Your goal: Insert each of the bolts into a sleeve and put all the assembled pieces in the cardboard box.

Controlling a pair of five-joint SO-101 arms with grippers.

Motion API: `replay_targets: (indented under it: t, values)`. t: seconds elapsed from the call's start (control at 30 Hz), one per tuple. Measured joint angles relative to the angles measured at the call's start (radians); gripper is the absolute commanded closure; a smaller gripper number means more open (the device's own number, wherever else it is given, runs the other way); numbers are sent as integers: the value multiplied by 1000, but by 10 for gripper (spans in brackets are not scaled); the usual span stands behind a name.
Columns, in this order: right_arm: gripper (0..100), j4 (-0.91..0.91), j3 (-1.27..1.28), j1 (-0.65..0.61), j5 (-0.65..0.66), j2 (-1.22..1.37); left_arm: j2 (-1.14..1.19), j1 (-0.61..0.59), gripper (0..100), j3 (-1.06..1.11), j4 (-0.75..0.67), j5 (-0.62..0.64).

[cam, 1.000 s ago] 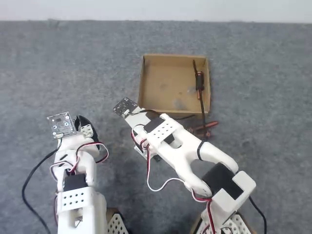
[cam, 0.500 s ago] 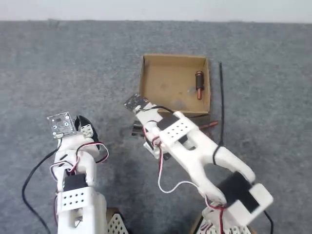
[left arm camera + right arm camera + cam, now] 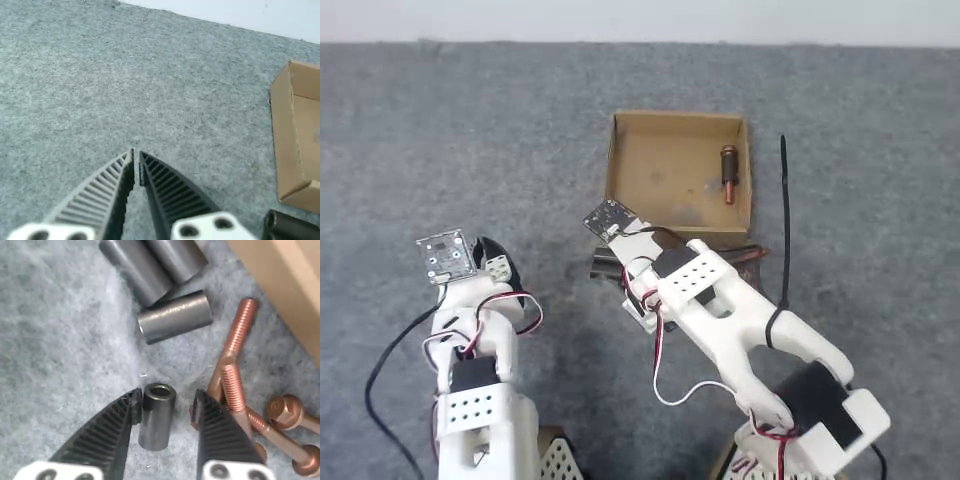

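Note:
My right gripper (image 3: 166, 402) is open low over the carpet, with a short dark sleeve (image 3: 156, 416) lying between its fingers. Three more grey sleeves (image 3: 175, 317) lie just beyond it. Several copper bolts (image 3: 234, 390) are heaped beside the far finger. In the high view the right arm (image 3: 695, 285) covers this pile in front of the cardboard box (image 3: 620, 170). One assembled bolt and sleeve (image 3: 728, 172) lies inside the box by its right wall. My left gripper (image 3: 136, 161) is shut and empty above bare carpet, left of the pile.
A thin black cable (image 3: 785, 215) rises from the right arm just right of the box. The box's near corner (image 3: 287, 135) and one sleeve end (image 3: 287, 226) show past the left gripper. Grey carpet covers the whole table.
The right arm has swung to the right and a little closer to the box, and its black cable has moved off the box. The left arm has kept still.

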Motion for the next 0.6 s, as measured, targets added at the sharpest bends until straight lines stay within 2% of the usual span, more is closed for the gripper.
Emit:
replay_targets:
  t: [0.27, 0.6]
  values:
    - [868, 57, 0, -21, 3, -12, 0, 0, 985, 0, 0, 0]
    - [868, -48, 89, -21, 3, -12, 0, 0, 985, 0, 0, 0]
